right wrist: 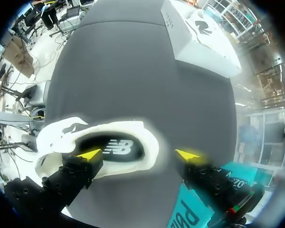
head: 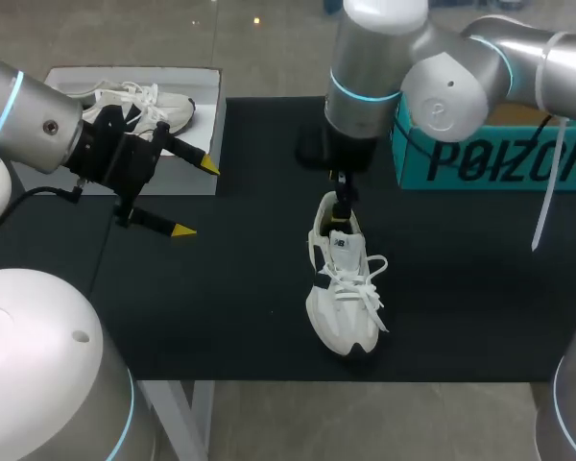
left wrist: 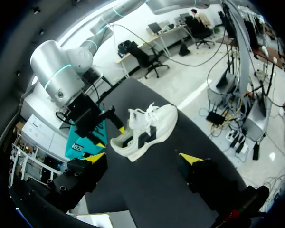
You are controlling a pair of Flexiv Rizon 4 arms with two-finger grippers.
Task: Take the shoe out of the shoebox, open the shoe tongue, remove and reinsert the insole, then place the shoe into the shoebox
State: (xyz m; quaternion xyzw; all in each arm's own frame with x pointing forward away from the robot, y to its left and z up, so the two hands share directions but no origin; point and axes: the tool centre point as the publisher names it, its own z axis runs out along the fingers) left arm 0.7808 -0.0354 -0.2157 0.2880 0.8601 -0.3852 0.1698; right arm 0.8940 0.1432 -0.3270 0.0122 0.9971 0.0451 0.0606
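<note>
Over the shoe (head: pixel 344 288), right end effector (right wrist: pixel 138 154), vertical, wide apart; beside the shoebox (head: pixel 134 74) — left end effector (head: pixel 196 198), equally wide.

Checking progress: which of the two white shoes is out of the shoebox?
The shoe on the black mat, its heel under the right gripper. The other shoe lies in the white shoebox by the left gripper.

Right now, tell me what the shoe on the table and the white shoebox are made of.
Shoe: seemingly white textile upper with smoother synthetic panels, matte, showing no shine; laces look like woven cord. Shoebox: probably matte white cardboard, judging by its thin flat walls and crisp edges.
</note>
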